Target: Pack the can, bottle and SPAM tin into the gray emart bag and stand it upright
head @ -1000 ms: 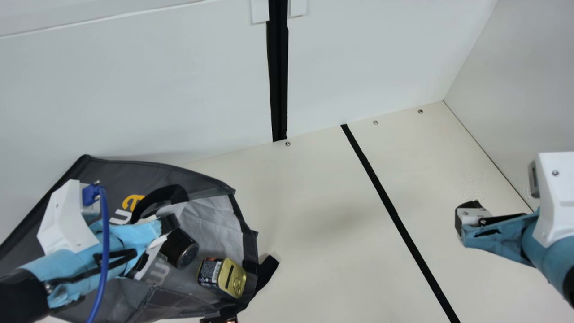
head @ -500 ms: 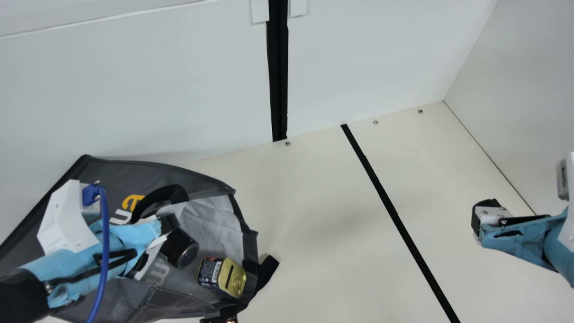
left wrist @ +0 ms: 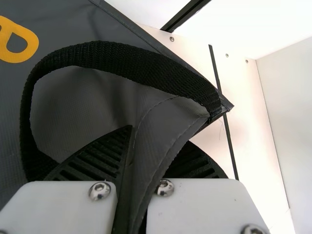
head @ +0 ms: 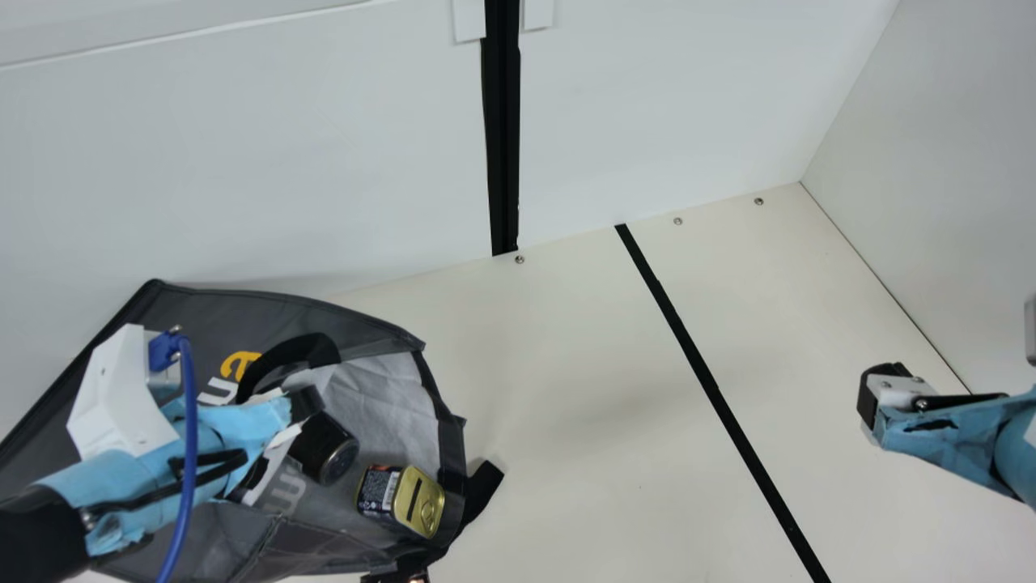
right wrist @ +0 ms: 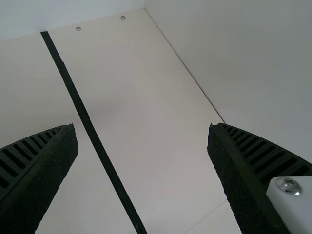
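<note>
From where I sit, I see the gray emart bag [head: 275, 304] at the left side of the cream table [head: 615, 453], by the back wall. It lies down, with its wide mouth facing toward the table's right edge. My left gripper [head: 306, 403] is over the bag, close to the mouth. In the left wrist view, my left gripper [left wrist: 160, 134] pinches a fold of the bag's gray cloth, and a black handle [left wrist: 109, 56] loops beside it.

In the mouth of the bag is the SPAM tin [head: 401, 500], on its side, with its gold end turned to the opening. Just beside it is a dark round thing [head: 325, 449], partly under my left gripper. I can't tell if that is the can or the bottle. A bit of something dark and shiny [head: 396, 577] peeks in at the bottom of the main view, too little to name.

My right gripper [head: 878, 394] is over the table, near its right edge and well apart from the bag. In the right wrist view, my right gripper [right wrist: 142, 125] is wide apart and holds nothing.
</note>
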Action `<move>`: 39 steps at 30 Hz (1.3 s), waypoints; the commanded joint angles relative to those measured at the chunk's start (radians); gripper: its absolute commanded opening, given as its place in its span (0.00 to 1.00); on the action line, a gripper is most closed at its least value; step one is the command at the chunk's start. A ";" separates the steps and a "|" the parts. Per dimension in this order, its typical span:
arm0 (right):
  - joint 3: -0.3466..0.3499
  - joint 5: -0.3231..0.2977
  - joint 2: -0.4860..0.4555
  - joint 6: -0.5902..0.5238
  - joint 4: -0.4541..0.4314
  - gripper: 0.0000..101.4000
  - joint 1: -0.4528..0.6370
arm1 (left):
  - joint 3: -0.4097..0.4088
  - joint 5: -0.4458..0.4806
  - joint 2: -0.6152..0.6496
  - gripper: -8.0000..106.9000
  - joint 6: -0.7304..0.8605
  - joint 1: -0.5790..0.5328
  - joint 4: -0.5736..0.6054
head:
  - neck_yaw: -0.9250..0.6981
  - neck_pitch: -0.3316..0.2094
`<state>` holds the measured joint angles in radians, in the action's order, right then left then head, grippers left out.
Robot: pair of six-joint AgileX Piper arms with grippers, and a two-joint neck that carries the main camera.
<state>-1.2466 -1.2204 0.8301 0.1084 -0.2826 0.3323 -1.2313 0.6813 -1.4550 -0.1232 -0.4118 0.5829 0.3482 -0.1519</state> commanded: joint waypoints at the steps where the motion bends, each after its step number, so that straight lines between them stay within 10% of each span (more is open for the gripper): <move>1: -0.001 0.000 0.001 -0.003 0.010 0.94 0.003 | 0.000 0.000 0.000 0.00 0.000 0.000 0.000 | 0.001 -0.023; 39: 0.025 0.000 0.149 0.216 -0.026 0.94 -0.350 | 0.000 0.000 0.000 0.00 0.000 0.000 0.000 | 0.001 -0.023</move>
<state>-1.2215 -1.2184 0.9776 0.3210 -0.3135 -0.0022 -1.2313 0.6813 -1.4550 -0.1232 -0.4118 0.5829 0.3482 -0.1519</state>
